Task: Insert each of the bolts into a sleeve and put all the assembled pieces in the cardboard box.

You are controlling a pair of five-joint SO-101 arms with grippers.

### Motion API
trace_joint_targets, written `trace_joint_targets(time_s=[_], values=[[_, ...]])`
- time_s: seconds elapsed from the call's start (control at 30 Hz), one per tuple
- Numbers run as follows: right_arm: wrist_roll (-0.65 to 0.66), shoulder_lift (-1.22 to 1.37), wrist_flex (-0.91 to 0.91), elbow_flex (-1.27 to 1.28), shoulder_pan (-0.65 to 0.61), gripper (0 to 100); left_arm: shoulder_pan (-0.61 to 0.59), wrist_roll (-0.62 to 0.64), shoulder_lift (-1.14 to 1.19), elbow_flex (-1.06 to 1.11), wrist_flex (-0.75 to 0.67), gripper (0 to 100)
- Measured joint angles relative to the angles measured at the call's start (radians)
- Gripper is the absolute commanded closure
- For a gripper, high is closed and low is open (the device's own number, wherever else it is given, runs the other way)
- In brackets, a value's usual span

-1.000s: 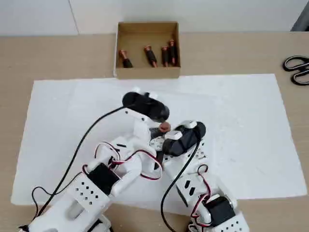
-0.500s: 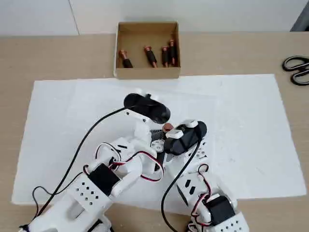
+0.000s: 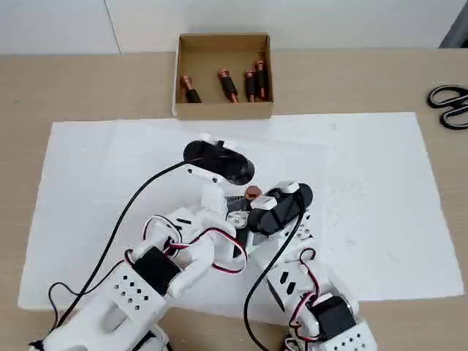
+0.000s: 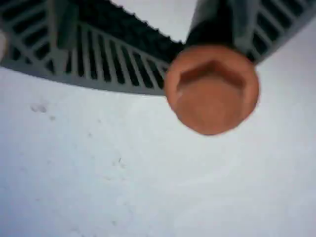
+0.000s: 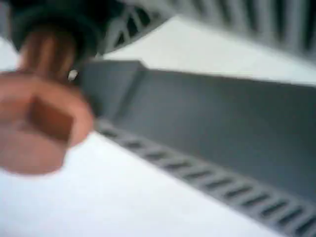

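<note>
**High view: bolt (image 3: 252,192) where the two arms meet**

The arms converge over the white sheet (image 3: 365,190), and the copper bolt head shows between them. In the left wrist view, the left gripper (image 4: 210,39) is open around the dark sleeve (image 4: 211,24), with the bolt's head protruding toward the camera. In the right wrist view, the right gripper (image 5: 207,59) is at the piece, and its state cannot be determined. Four assembled pieces (image 3: 229,85) lie in the cardboard box (image 3: 223,111), just beyond the sheet. Scissors (image 3: 450,104) lie at the edge of the table (image 3: 88,80).
</note>
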Motion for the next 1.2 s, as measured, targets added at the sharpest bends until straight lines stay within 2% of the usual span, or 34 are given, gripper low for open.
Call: trace_joint_targets(time_s=[0.13,0.33,0.8,0.9,1.07,1.2], values=[[-0.002,0.000,0.000,0.000,0.002,99.5,-0.005,0.006,0.000,-0.040,0.077,65],[-0.002,-0.006,0.000,-0.002,0.002,99.5,-0.037,0.032,0.000,-0.101,0.207,65],[-0.002,-0.006,0.000,-0.002,-0.002,99.5,-0.143,0.032,-0.002,-0.222,0.235,65],[-0.002,-0.006,0.000,0.000,-0.003,99.5,-0.212,0.026,-0.002,-0.222,0.235,65],[-0.002,-0.006,0.000,0.000,-0.005,99.5,-0.397,-0.041,-0.002,-0.222,0.238,65],[-0.002,-0.006,0.000,0.000,0.025,99.5,-0.554,-0.066,-0.002,-0.242,0.341,65]])
